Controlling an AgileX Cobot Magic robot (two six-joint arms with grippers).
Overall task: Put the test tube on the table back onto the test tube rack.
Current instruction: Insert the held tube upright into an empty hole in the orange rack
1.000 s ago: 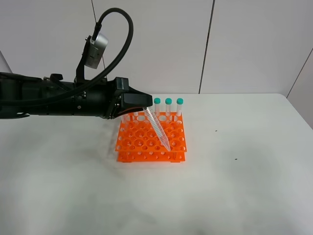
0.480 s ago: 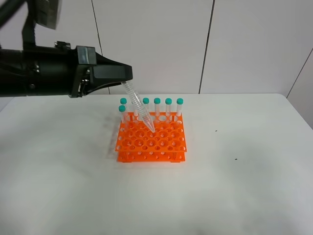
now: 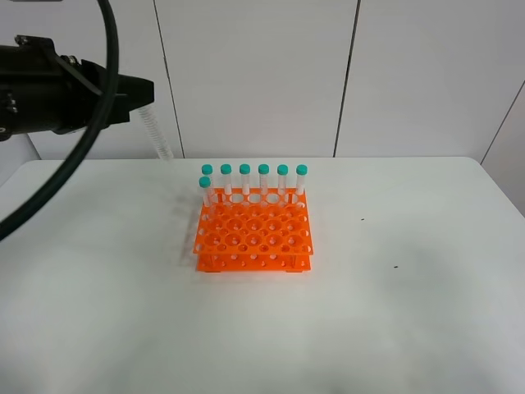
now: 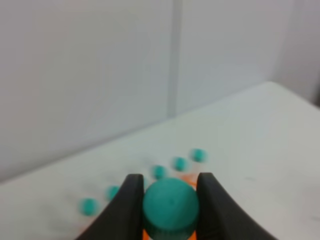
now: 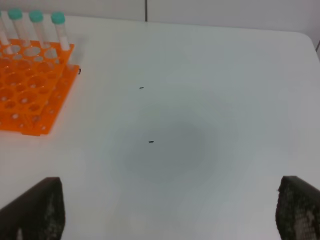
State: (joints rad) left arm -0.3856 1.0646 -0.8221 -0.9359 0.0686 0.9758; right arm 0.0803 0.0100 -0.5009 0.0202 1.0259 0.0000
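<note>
**A:** How far along was it?

**B:** About halfway, I'd judge. The tube (image 3: 156,131) was off the desk (image 3: 410,328) and in the air. The left jaws pinched it by its green cap, which showed snug between them in the left wrist view. It hung tilted, tip down and slanting toward the rack (image 3: 254,238), but up and well apart from it, over the desk's far left part.

**A:** So nothing was seated yet?

**B:** Not that one. Seven other tubes (image 3: 263,176) stood upright in the rack, six along the back row and one at the left end of the next row. The held tube would need carrying over a free hole, bringing upright, lowering in and letting go.

**A:** And the right side?

**B:** The right jaws were spread wide and held nothing. They hovered well above bare desk to the right of the rack.

**A:** Was there room to move?

**B:** Plenty. The rack sat mid-desk, well away from every edge. All its front rows were open holes, so coming in from above the front looked easiest. The standing caps at the back were the thing to avoid brushing with the tilted tip. The left arm (image 3: 57,82) was close to the wall (image 3: 246,74) behind it. The desk to the right showed only two small dark specks (image 3: 362,219).
</note>
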